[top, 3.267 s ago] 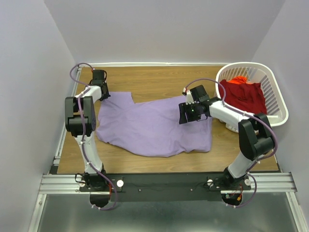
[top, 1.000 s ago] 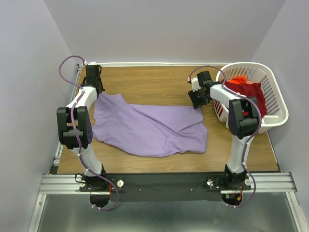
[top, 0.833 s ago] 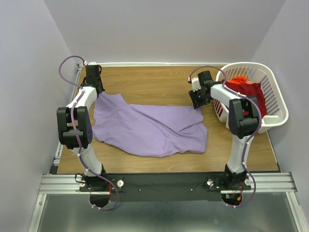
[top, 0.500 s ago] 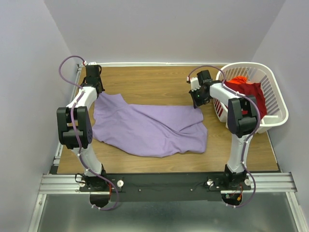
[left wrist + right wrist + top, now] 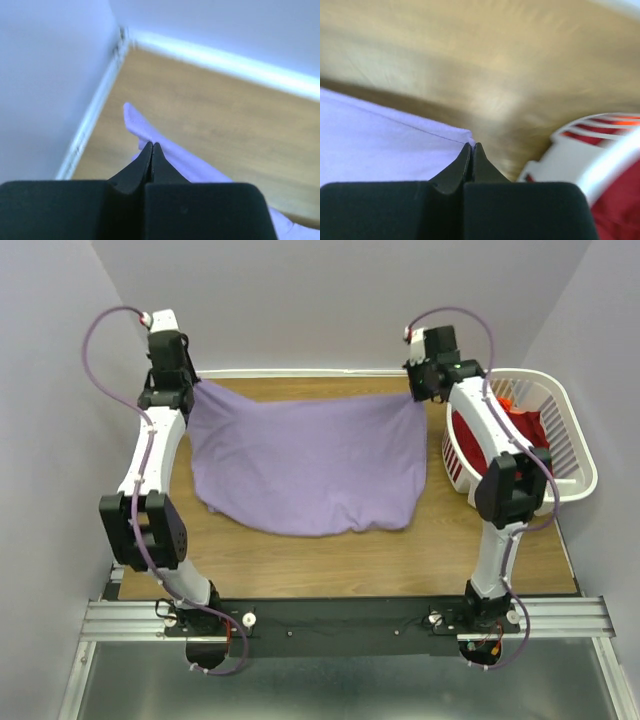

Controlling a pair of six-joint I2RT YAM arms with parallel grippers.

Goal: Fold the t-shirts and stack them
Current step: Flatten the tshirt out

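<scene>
**Overhead view.** We note a clear change within the last second. A second ago the lavender shirt (image 5: 310, 455) lies rumpled on the table (image 5: 300, 555), with both arms low at its far corners. Now both arms are raised toward the back wall. The shirt is drawn taut along its top edge between the left pincer (image 5: 186, 390) and the right pincer (image 5: 417, 392). It hangs as a broad sheet, and its lower edge appears to rest on the table. The right pincer, which stood part open a second ago, is now drawn together on the far right corner of the cloth. The left pincer is unchanged, clamped on the far left corner. The red shirt (image 5: 527, 428) remains in the basket (image 5: 578, 462), untouched.

**Left wrist view.** The left pincer (image 5: 151, 146) has its fingers pressed together, with a fold of the lavender shirt (image 5: 180, 159) running out from between the tips. The table (image 5: 225, 115) lies well below.

**Right wrist view.** The right pincer (image 5: 471, 146) is likewise closed, and the corner of the lavender shirt (image 5: 380, 142) meets its tips. The basket (image 5: 555, 162) and the red shirt (image 5: 620, 202) show to one side, with the table (image 5: 470, 60) blurred beneath.

**Finding.** We judge that both corners are now secured and the shirt is lifted for spreading. No fold is yet made, nothing is stacked, and the task is at an early stage.
</scene>
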